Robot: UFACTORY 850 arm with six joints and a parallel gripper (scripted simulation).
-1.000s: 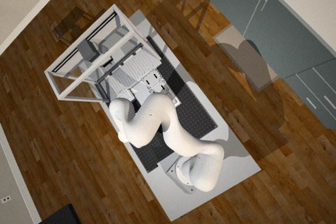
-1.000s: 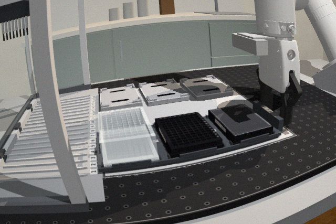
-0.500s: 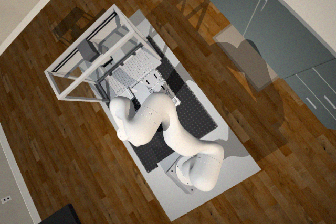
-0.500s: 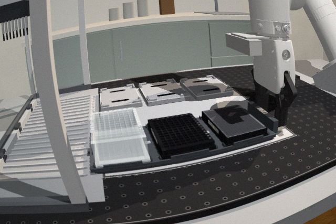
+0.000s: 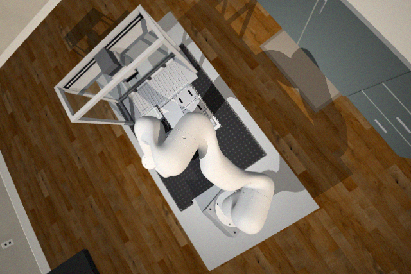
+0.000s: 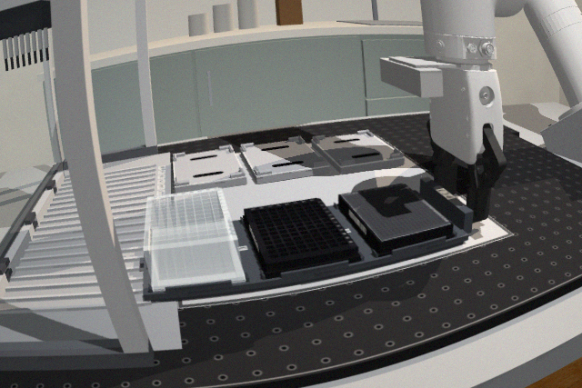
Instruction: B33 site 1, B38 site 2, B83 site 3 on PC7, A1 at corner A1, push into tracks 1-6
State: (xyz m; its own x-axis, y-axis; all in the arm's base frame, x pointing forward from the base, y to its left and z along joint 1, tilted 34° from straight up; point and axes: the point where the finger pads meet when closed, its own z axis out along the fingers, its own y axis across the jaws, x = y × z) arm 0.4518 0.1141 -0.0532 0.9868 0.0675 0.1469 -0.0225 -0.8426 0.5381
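The dark plate carrier PC7 [image 6: 306, 252] lies on the apron, and its left end reaches over the front of the loading rails [image 6: 79, 228]. It carries a clear deep-well block [image 6: 192, 238] at the rail end, a black 96-well plate [image 6: 300, 235] in the middle and a dark 384-well plate [image 6: 396, 216] next to the handle [image 6: 448, 205]. All three look flat. My gripper [image 6: 465, 186] points down, open, with its fingers at the handle. I cannot tell if they touch it. In the overhead view the arm [image 5: 185, 145] hides the gripper and the carrier.
Three empty grey nests [image 6: 206, 167] [image 6: 284, 160] [image 6: 356, 151] stand in a row behind the carrier. A white frame post [image 6: 89, 149] of the instrument stands in front of the rails. The rails also show in the overhead view [image 5: 162, 85] under the frame.
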